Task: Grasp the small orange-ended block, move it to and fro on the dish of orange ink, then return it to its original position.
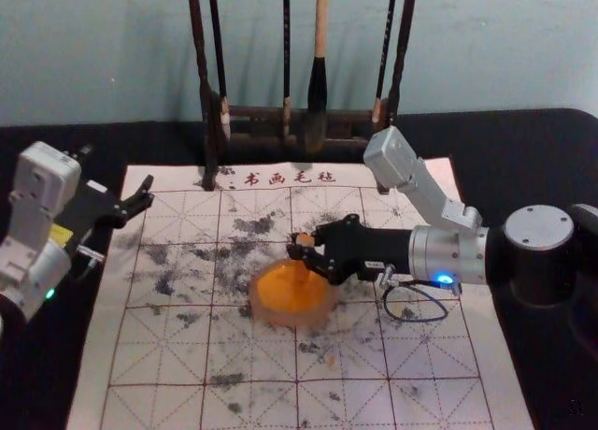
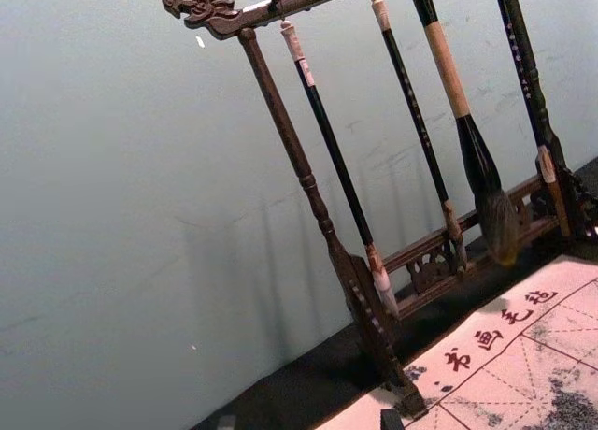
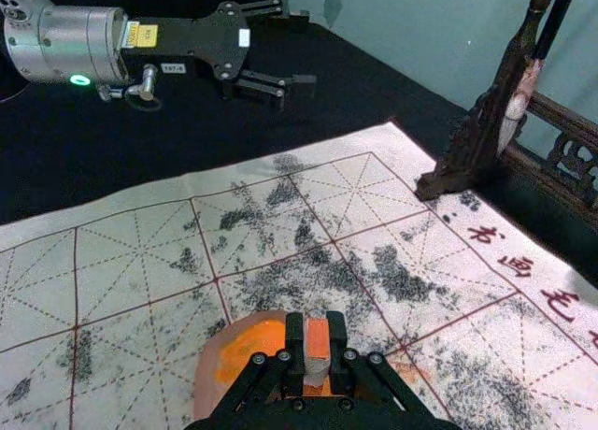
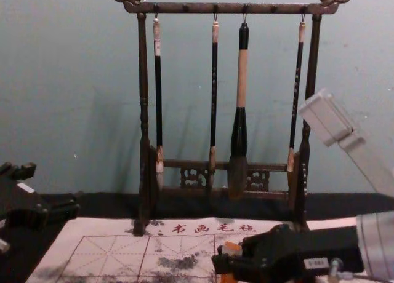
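"What lies on the tabletop (image 1: 551, 159)?"

"The mat (image 1: 168, 355), with the dish (image 1: 266, 310) near its middle and the ink (image 1: 276, 288) in the dish."

"And behind?"

"The rack (image 4: 143, 86) stands with its feet on the mat's far edge, four brushes (image 4: 242, 80) hanging side by side from its top bar."

"Where are your tools?"

"My right tool (image 1: 305, 247) reaches in from the right, over the dish, the block (image 3: 318, 344) between its fingers. My left tool (image 1: 143, 194) is near the mat's far left corner."
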Robot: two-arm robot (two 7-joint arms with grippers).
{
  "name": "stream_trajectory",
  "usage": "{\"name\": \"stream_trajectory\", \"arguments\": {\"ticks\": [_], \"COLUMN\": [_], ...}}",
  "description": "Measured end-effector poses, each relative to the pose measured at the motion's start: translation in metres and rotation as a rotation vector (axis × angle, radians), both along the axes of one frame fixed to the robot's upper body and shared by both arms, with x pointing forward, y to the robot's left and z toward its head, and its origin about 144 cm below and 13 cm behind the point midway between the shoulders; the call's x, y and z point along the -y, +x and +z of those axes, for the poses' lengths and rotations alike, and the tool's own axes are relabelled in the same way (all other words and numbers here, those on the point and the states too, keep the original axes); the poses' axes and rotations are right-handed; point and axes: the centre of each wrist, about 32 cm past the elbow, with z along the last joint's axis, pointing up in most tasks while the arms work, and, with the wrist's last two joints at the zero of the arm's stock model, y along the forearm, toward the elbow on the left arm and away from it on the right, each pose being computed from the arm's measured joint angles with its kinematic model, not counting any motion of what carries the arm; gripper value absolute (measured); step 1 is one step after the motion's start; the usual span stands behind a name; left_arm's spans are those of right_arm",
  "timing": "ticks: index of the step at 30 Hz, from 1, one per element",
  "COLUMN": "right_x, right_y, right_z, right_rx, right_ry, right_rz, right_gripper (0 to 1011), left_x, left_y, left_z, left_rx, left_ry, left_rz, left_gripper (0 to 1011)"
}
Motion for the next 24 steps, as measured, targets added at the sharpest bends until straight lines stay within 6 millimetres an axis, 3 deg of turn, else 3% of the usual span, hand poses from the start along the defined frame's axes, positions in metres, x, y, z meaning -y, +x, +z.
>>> {"name": "stream_trajectory", "arguments": {"ticks": [24], "right_x": [-0.0005], "right_y": [-0.0094], "right_z": [-0.0033], "right_rx": [-0.022], "right_ry": [0.003], "right_rz": [0.035], "right_gripper": [111], "left_x": [0.0], "left_y": [0.0], "left_z": [0.0], "left_rx": [0.0], "left_ry": [0.0], "left_rz": [0.0], "left_gripper": [1001]}}
